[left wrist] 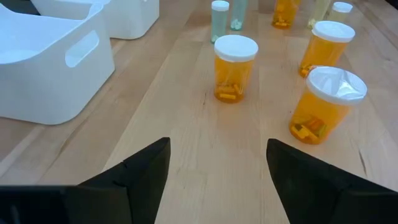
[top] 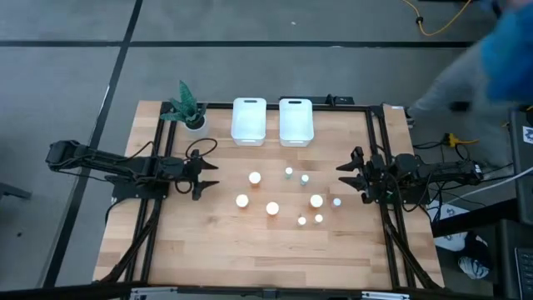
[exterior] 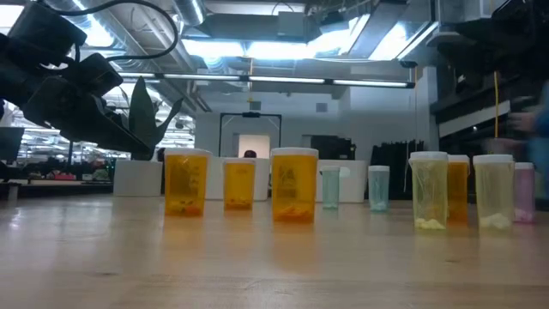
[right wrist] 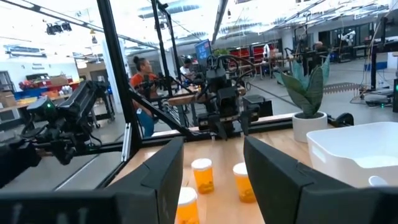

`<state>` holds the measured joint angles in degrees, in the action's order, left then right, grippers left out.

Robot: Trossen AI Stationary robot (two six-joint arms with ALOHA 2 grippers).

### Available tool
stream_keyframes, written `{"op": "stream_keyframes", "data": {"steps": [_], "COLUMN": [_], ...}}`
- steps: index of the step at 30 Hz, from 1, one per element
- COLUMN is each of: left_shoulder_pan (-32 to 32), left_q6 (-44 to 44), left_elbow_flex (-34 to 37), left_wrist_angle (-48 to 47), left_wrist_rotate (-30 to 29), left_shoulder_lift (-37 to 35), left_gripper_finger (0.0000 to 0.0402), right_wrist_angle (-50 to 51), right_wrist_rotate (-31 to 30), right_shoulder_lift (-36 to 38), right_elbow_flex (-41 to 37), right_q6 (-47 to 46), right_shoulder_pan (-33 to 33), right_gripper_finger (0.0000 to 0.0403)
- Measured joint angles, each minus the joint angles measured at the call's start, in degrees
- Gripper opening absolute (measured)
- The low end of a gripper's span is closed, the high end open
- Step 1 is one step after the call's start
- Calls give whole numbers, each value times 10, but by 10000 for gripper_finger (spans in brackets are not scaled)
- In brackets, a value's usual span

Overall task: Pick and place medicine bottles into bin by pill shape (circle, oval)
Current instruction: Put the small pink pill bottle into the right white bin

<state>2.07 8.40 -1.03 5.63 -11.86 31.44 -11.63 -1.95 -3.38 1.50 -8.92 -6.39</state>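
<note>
Several white-capped medicine bottles stand upright on their bases in the middle of the wooden table [top: 200, 250]. The larger orange ones [top: 255, 177] [top: 272, 208] are toward the left, the smaller pale ones [top: 305, 178] [top: 318, 218] toward the right. My left gripper [top: 210, 175] [left wrist: 217, 162] hovers open at the left of the group, pointing at the orange bottles [left wrist: 235, 67] [left wrist: 324, 106]. At the right of the group my right gripper [top: 343, 177] [right wrist: 211, 168] is open and holds nothing; it faces across the table, with orange bottles [right wrist: 204, 174] ahead of it.
Two white bins [top: 249, 121] [top: 296, 121] stand side by side at the far edge. A small potted plant [top: 190, 108] is at the far left corner. Black frame rails [top: 379, 150] border the table. A person in blue [top: 491, 50] is beyond the far right corner.
</note>
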Motion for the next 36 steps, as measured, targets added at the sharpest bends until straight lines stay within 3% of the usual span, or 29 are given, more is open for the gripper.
{"op": "stream_keyframes", "data": {"steps": [7, 12, 16, 20, 25, 28, 32, 36], "left_shoulder_pan": [0, 0, 0, 0, 0, 0, 0, 0], "left_q6": [0, 5, 5, 4, 4, 4, 4, 4], "left_elbow_flex": [0, 0, 0, 0, 0, 0, 0, 0], "left_wrist_angle": [13, 73, 102, 110, 111, 110, 110, 110], "left_wrist_rotate": [-21, -21, -21, -26, -32, -32, -32, -32], "left_shoulder_lift": [0, 0, 0, 0, 0, 0, 0, 0], "left_gripper_finger": [259, 259, 259, 259, 259, 259, 259, 259], "right_wrist_angle": [3, 21, 111, 266, 420, 468, 514, 651], "right_wrist_rotate": [3, 36, 35, 14, 2, 26, 77, 66], "right_shoulder_lift": [0, 0, 0, -17, -77, -127, -211, -307], "right_elbow_flex": [0, 6, 71, 173, 294, 355, 422, 478], "right_q6": [-16, -62, -79, -90, -111, -118, -116, -119], "right_shoulder_pan": [0, 0, 0, 0, 0, 0, 0, 0], "right_gripper_finger": [171, 171, 171, 171, 171, 171, 171, 171]}}
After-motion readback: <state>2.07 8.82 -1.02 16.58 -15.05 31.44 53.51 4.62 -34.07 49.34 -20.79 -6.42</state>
